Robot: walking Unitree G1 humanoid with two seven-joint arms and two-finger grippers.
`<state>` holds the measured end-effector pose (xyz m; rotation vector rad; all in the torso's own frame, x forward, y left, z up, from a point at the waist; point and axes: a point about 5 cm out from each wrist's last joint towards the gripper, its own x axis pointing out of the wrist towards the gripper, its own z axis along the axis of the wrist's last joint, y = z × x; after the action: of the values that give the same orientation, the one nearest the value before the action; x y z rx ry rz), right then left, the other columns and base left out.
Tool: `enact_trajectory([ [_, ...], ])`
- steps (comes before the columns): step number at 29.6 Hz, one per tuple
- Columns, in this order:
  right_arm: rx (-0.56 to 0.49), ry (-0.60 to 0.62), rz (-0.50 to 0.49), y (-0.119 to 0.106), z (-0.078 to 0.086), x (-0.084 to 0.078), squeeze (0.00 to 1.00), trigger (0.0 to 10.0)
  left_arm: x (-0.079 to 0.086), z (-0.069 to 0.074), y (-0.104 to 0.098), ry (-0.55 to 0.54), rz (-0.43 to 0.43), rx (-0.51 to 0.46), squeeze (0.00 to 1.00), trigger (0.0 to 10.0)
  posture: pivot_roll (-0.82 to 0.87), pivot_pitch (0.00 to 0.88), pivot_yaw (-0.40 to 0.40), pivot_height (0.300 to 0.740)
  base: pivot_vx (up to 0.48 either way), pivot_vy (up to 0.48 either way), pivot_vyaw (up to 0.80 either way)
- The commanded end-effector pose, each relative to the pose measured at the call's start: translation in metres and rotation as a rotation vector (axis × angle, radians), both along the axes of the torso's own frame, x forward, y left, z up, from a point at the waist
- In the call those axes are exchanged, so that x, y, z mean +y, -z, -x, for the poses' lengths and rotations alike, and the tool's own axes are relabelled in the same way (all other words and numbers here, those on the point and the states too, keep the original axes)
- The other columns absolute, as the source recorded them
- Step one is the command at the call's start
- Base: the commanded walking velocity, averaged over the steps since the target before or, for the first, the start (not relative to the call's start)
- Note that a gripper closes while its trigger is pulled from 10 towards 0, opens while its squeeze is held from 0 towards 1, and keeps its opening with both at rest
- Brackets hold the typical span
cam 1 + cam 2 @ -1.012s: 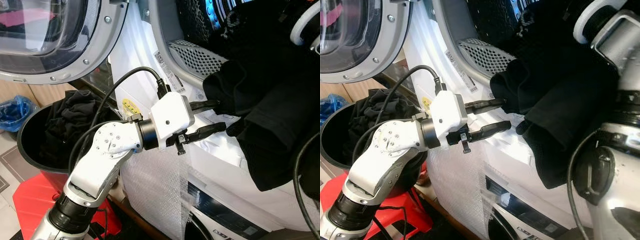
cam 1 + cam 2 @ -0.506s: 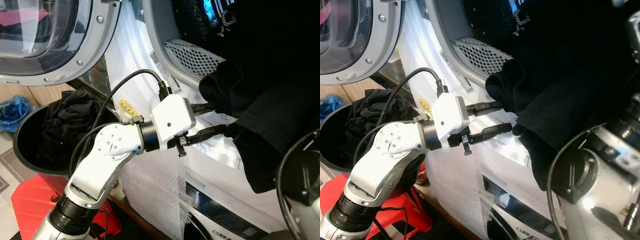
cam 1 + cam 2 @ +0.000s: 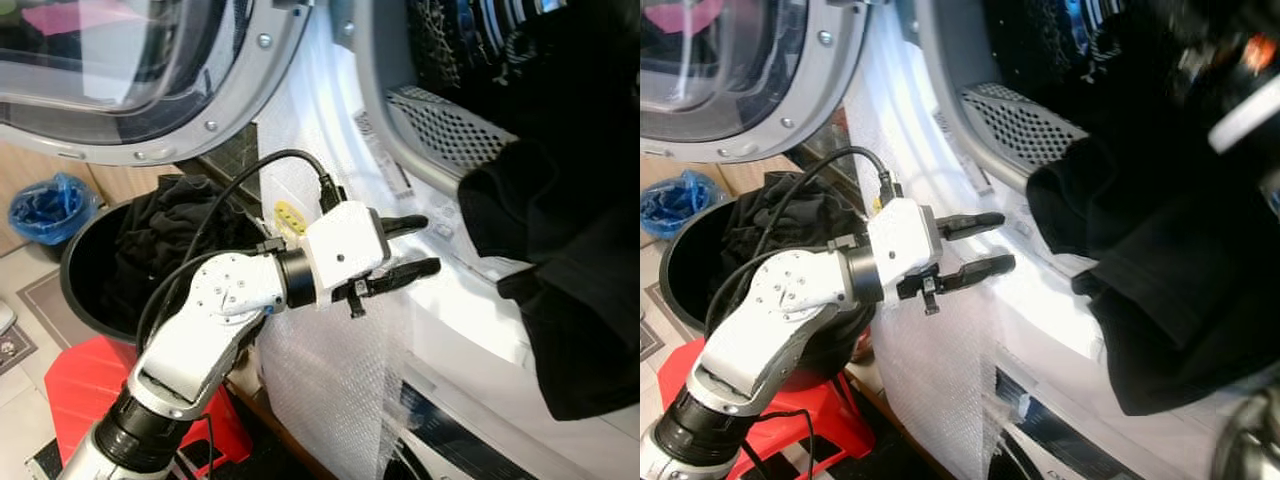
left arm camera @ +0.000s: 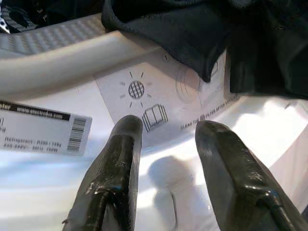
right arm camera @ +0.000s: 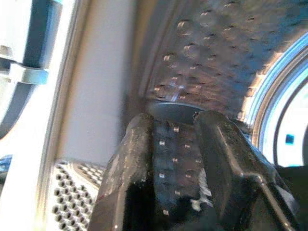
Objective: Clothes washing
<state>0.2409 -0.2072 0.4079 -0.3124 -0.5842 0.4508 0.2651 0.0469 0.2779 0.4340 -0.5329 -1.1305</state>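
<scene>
Open door (image 3: 150, 90) at upper left; drum opening (image 3: 1040, 60) at upper right. A garment (image 3: 570, 260) hangs out of the drum over the machine front (image 3: 450, 310). Left gripper (image 3: 425, 245) in front of the machine, left of the garment. Bin (image 3: 85, 290) holding clothes (image 3: 160, 235) stands lower left, on a stool (image 3: 80, 400)

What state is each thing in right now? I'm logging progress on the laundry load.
Washer door: swung open.
Black garment: draped over the drum's rim, partly hanging down the front.
Black bucket: on a red stool, holding dark clothes.
Left gripper: fingers open, empty, apart from the garment, by the washer's front.
Right gripper: fingers apart, pointing into the drum; whether it grips cloth is unclear.
</scene>
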Motion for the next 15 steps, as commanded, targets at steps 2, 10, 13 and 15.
enact_trajectory([
  [2, -0.073, -0.005, -0.064, -0.002, 0.017, -0.011, 0.00, 10.0, -0.001, 0.001, -0.003, 0.003, 0.018, -0.020, 0.00, 10.0, 0.11, 0.204, -0.135, 0.740, 0.000, 0.000, 0.00],
  [10, -0.133, -0.109, -0.241, 0.013, 0.038, -0.021, 0.00, 10.0, 0.001, -0.004, -0.005, -0.008, 0.021, -0.038, 0.00, 10.0, 0.10, 0.178, -0.108, 0.740, 0.000, 0.000, 0.00],
  [13, -0.146, -0.181, -0.292, 0.021, 0.048, -0.022, 0.00, 10.0, 0.001, -0.005, -0.004, -0.007, 0.015, -0.035, 0.00, 10.0, 0.10, 0.157, -0.092, 0.740, 0.000, 0.000, 0.00],
  [15, -0.120, -0.192, -0.302, 0.032, 0.052, -0.019, 0.00, 10.0, 0.003, -0.007, -0.005, -0.007, 0.016, -0.038, 0.00, 10.0, 0.10, 0.145, -0.083, 0.740, 0.000, 0.000, 0.00],
])
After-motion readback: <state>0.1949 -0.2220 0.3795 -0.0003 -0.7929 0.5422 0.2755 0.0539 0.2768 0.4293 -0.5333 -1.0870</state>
